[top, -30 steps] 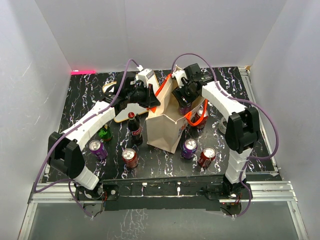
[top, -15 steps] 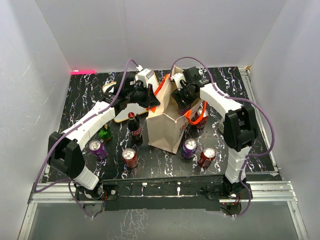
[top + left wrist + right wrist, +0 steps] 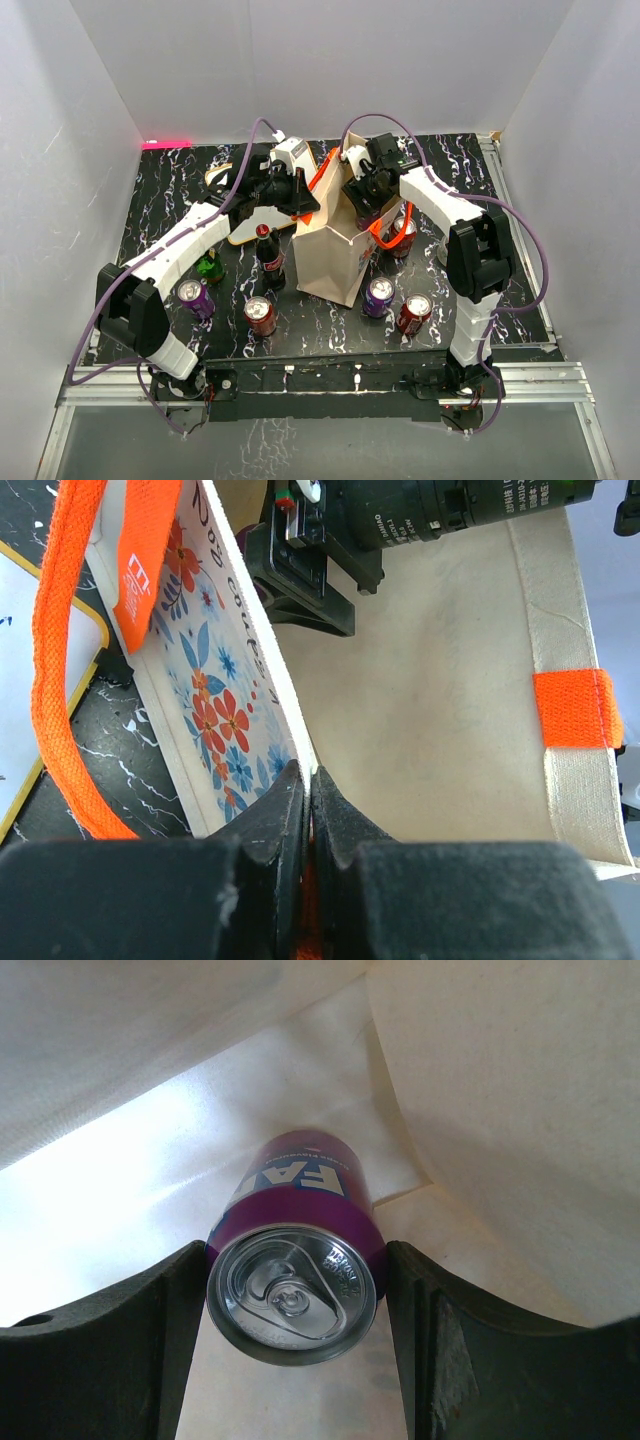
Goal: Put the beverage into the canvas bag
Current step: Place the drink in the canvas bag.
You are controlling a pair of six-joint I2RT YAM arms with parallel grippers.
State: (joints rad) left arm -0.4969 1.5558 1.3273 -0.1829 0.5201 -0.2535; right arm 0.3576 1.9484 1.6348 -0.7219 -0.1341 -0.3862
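The canvas bag (image 3: 330, 262) stands upright mid-table, beige with orange handles (image 3: 60, 670) and a flower print on its outer face. My left gripper (image 3: 300, 200) is shut on the bag's near rim (image 3: 310, 780), with orange strap pinched between the jaws, and the mouth stands open. The beverage is a purple can (image 3: 300, 1210), top toward the camera. It hangs inside the bag between the cloth walls. My right gripper (image 3: 295, 1260) is shut on it, one finger against each side. From above, the right gripper (image 3: 365, 205) reaches down into the bag's mouth.
Around the bag stand a purple can (image 3: 195, 297), a red can (image 3: 260, 315), a purple can (image 3: 378, 295), a red can (image 3: 413, 312) and another red can (image 3: 402, 235) behind it. A cola bottle (image 3: 268, 255) and green bottle (image 3: 210, 265) stand left; a white board (image 3: 245, 225) lies behind.
The right arm shifted a little left and lower into the bag's mouth with the can, then stopped. The left arm kept its hold on the rim.
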